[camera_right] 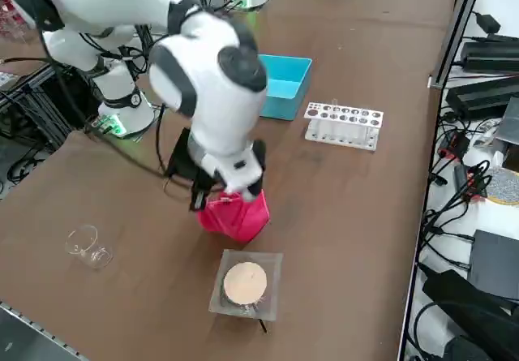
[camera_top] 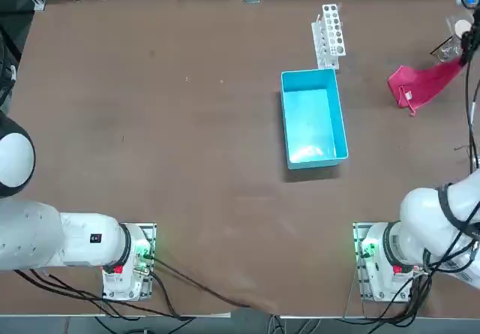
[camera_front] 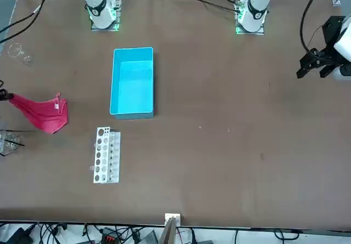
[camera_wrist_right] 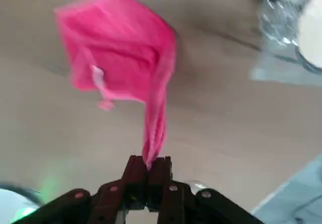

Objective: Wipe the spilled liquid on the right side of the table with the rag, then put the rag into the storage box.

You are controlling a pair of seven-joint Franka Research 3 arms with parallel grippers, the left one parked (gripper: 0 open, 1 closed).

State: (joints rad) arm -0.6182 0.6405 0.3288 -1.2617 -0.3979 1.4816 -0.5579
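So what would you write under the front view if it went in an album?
Bright pink cloth rag pinched in the black right claw, light-blue plastic bin nearby.

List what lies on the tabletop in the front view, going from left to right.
Tipped clear glass, pink rag hanging from the right gripper, white test-tube rack, blue bin.

A lab: 1 perforated test-tube rack (camera_front: 107, 155), 1 glass beaker (camera_right: 89, 247), cabled electronics (camera_right: 495, 268).
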